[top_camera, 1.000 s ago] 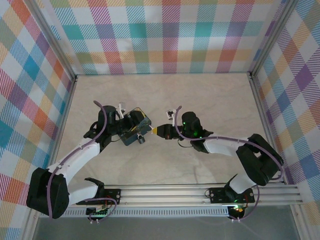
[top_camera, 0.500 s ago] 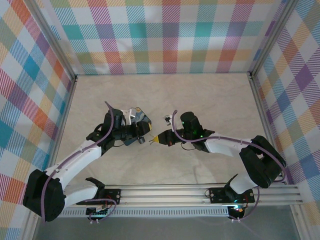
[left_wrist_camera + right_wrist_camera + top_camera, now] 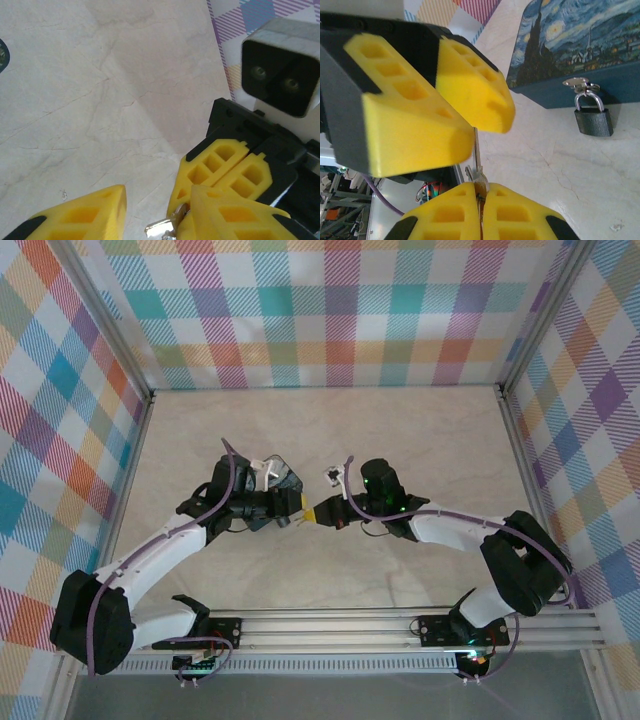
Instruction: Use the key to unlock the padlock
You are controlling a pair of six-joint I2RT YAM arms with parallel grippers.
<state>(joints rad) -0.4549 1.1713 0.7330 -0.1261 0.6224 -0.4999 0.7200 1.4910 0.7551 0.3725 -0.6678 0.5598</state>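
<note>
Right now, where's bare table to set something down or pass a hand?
Crowded: centre, where left gripper and right gripper meet beside the blue box. Free: far table strip from there to the back wall; near patch between grippers and rail.

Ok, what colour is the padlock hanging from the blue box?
The padlock is near-black with a silvery shackle, clearest in the right wrist view.

Both arms bend inward, their tips almost touching at the centre. The left end effector (image 3: 297,505) has its fingers parted, while the right end effector (image 3: 317,512) is pinched tight.
</note>
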